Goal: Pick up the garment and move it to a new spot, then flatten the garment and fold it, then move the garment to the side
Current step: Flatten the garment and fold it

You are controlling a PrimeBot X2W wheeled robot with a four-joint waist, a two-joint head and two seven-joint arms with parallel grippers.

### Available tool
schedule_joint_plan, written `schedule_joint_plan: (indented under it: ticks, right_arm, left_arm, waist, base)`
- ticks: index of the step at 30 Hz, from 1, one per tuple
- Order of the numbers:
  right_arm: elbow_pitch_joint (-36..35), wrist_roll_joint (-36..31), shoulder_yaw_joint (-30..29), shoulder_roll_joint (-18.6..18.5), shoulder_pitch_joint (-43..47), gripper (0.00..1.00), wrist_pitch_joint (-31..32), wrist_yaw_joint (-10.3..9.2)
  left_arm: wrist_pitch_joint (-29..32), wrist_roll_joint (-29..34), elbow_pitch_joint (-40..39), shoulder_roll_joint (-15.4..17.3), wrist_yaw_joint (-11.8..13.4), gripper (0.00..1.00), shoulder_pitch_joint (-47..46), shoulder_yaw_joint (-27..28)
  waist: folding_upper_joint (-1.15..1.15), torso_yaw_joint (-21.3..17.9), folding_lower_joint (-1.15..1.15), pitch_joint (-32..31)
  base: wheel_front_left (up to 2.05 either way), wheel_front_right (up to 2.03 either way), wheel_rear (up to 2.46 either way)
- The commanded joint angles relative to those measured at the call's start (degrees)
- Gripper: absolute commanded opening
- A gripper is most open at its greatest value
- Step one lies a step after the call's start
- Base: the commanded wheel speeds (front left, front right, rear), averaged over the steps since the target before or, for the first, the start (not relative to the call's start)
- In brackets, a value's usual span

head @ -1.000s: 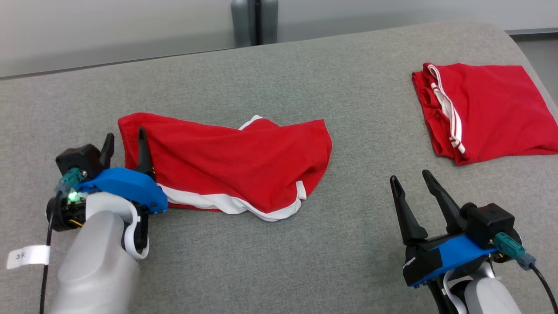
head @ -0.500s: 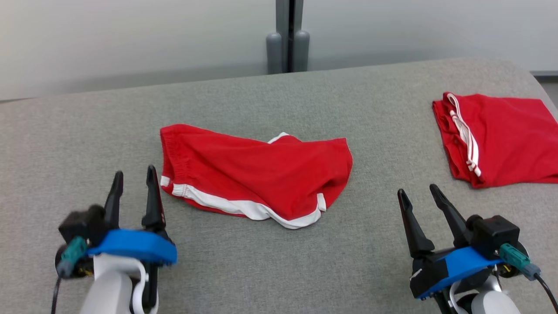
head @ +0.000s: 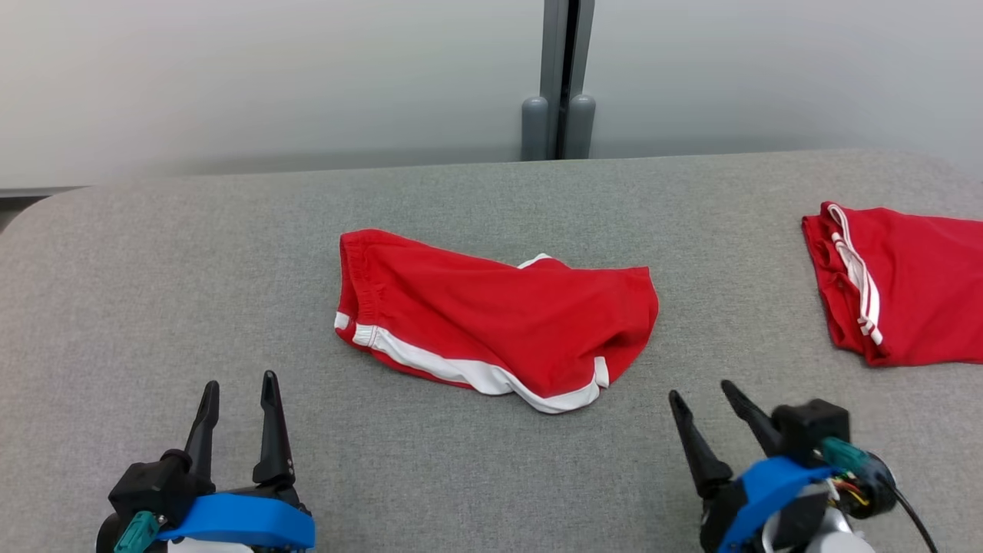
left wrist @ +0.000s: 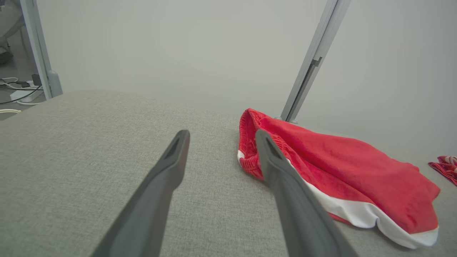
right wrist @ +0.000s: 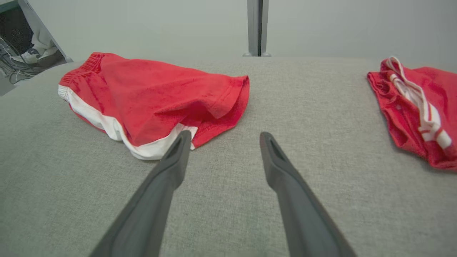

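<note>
The garment [head: 491, 322] is a pair of red shorts with white trim, lying rumpled in the middle of the grey padded table [head: 153, 269], waistband to the left. My left gripper [head: 239, 384] hovers open near the front edge, short of the waistband and apart from it. In the left wrist view the left gripper [left wrist: 222, 134] has nothing between its fingers, and the garment [left wrist: 339, 167] lies just right of them. My right gripper [head: 700, 392] stands open at the front right, below the garment's right end. From the right wrist, the right gripper [right wrist: 225, 135] is empty, with the garment [right wrist: 153, 92] ahead on the left.
A second red garment [head: 906, 284] with white stripes lies folded at the table's right edge, also seen as the folded garment [right wrist: 417, 107]. A grey post [head: 561, 77] stands behind the table against a pale wall. Cables [left wrist: 18, 96] lie on the floor beyond the table's left end.
The head camera has swung, shifting the whole picture. My left gripper has drawn back from the garment's waistband end toward the front edge. The right gripper has moved a little to the left.
</note>
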Motion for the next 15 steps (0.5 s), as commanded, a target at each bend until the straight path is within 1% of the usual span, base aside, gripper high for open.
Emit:
schedule_joint_plan:
  ticks: [1, 3, 8, 9, 15]
  right_arm:
    - [2.40, -0.62, 1.18, -0.04, -2.87, 1.00, 2.16, 0.02]
    - [5.52, 0.01, 2.13, -0.04, -5.24, 1.00, 4.32, 0.02]
    - [13.96, 1.79, 5.45, -0.04, -13.25, 1.00, 7.50, 0.02]
    - [13.96, 1.79, 5.45, -0.04, -13.25, 1.00, 7.50, 0.02]
    - [24.02, 4.25, 8.89, -0.05, -21.06, 1.00, 8.50, 0.02]
  left_arm:
    - [-0.23, 0.32, -0.48, -0.06, 0.12, 1.00, -0.27, 0.19]
    - [-0.23, 0.42, -0.63, -0.04, 0.08, 1.00, -0.94, 0.24]
    - [-0.23, 0.55, -0.01, 0.24, -0.78, 1.00, -2.49, 0.55]
    - [-0.23, 0.55, -0.01, 0.24, -0.78, 1.00, -2.49, 0.55]
    - [-0.23, 1.16, -0.32, 0.05, -1.01, 1.00, -3.44, 0.29]
  waist:
    - [0.00, 0.42, 0.01, 0.62]
    - [0.00, 0.67, 0.01, 1.16]
    - [0.00, 1.31, 0.01, 2.64]
    - [0.00, 1.31, 0.01, 2.64]
    - [0.00, 2.32, 0.01, 4.07]
  base:
    - [0.00, 0.00, 0.00]
    - [0.00, 0.00, 0.00]
    - [0.00, 0.00, 0.00]
    - [0.00, 0.00, 0.00]
    - [0.00, 0.00, 0.00]
